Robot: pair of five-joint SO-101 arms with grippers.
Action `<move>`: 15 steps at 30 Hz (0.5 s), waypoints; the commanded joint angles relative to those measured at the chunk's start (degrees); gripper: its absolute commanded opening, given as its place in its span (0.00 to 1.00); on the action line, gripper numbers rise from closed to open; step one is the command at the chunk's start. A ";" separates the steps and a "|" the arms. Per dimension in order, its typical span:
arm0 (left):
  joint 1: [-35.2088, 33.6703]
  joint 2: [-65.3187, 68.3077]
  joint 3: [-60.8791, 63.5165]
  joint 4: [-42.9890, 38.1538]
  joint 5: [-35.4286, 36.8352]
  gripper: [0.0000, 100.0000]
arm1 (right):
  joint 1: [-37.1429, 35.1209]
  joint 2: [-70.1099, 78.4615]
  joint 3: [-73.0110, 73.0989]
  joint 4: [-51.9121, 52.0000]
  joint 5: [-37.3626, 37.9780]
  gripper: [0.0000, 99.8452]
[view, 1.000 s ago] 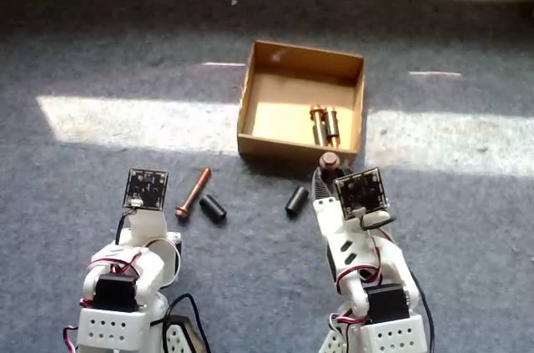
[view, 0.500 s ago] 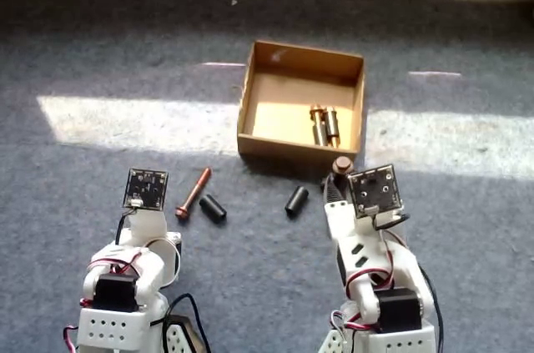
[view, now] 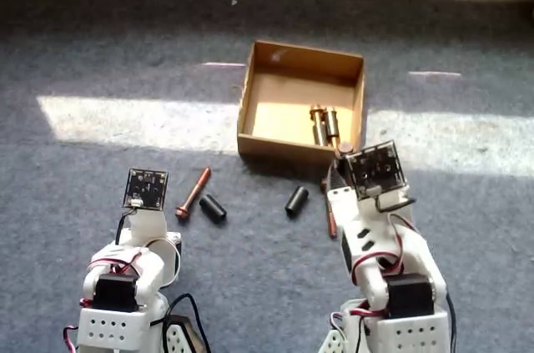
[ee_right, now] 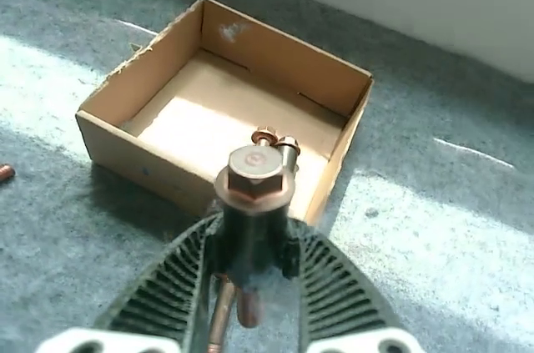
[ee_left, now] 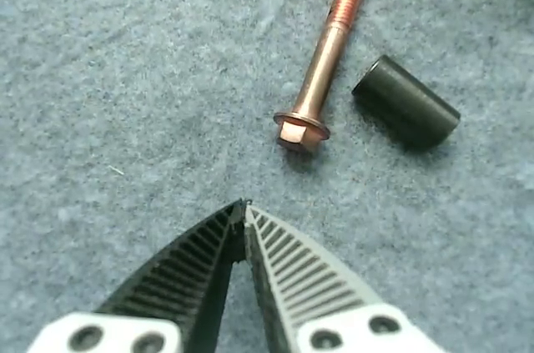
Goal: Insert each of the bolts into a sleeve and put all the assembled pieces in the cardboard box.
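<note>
My right gripper (ee_right: pixel 253 232) is shut on a black sleeve (ee_right: pixel 250 244) with a copper bolt (ee_right: pixel 253 178) through it, held above the carpet just in front of the cardboard box (ee_right: pixel 125 132). From above, this bolt (view: pixel 332 219) hangs by the box's (view: pixel 300 52) near right corner. Two assembled pieces (view: pixel 324 123) lie inside the box. My left gripper (ee_left: pixel 244 207) is shut and holds nothing, a short way from a loose bolt (ee_left: pixel 321 69) and a black sleeve (ee_left: pixel 406 103) lying side by side on the carpet.
A second loose black sleeve (view: pixel 296 200) lies on the carpet between the arms, in front of the box. The left arm (view: pixel 138 240) stands at the lower left, close to the loose bolt (view: pixel 193 193). A band of sunlight crosses the grey carpet.
My right arm has risen with the sleeved bolt, and another loose bolt now shows on the carpet below the gripper. The left arm has stayed still.
</note>
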 commanded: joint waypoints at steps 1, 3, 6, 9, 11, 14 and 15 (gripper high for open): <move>-0.57 -1.80 1.19 0.26 -0.35 0.01 | 0.75 11.12 -7.87 -3.74 0.79 0.01; -0.57 -1.80 1.19 0.26 -0.35 0.01 | 0.75 16.22 -11.03 -4.62 0.79 0.01; -0.57 -1.80 1.19 0.26 -0.35 0.01 | 0.75 23.08 -15.52 -5.67 0.79 0.01; -0.57 -1.80 1.19 0.26 -0.35 0.01 | 0.75 28.88 -19.65 -6.64 0.79 0.01; -0.57 -1.80 1.19 0.26 -0.35 0.01 | 0.75 32.57 -22.46 -7.25 0.79 0.01; -0.57 -1.80 1.19 0.26 -0.35 0.01 | 0.75 37.85 -25.71 -11.21 0.88 0.01; -0.57 -1.80 1.19 0.26 -0.35 0.01 | 0.75 39.69 -26.51 -13.05 0.88 0.01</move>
